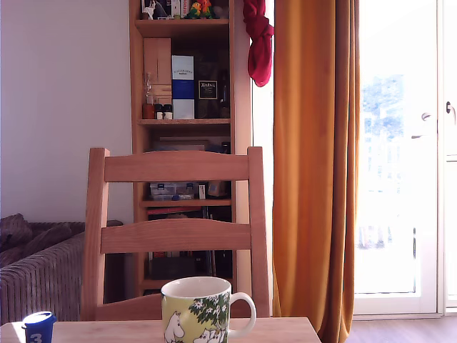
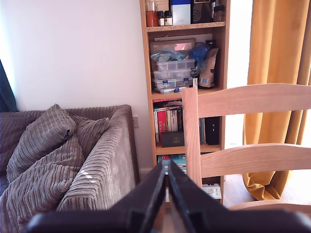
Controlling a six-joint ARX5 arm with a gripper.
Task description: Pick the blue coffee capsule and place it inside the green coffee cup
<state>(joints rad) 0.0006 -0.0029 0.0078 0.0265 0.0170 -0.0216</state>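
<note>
In the exterior view we see a pale wooden table (image 1: 285, 330) along the bottom edge. The small dark blue coffee capsule (image 1: 38, 327), with a white "3" on its side and a pale rim on top, stands upright on the table at the exterior view's far left. The yellow-green ceramic coffee cup (image 1: 198, 309), white inside and printed with white cartoon figures, dark leaves and white flowers, stands on the same table near the middle, its handle turned toward the exterior view's right. Capsule and cup are well apart.

Behind the table stands a light wooden slat-back chair (image 1: 176, 236). Further back we see a tall wooden bookshelf (image 1: 184, 107) full of boxes and bottles, a grey corduroy sofa (image 1: 39, 271) at the exterior view's left, and a long orange curtain (image 1: 314, 164) beside a bright window.

In the wrist view we see the black gripper (image 2: 167, 187) with its two fingers pressed together, nothing between them. It is raised and faces the chair back, the sofa with its cushions and the bookshelf; neither capsule nor cup appears in that view.
</note>
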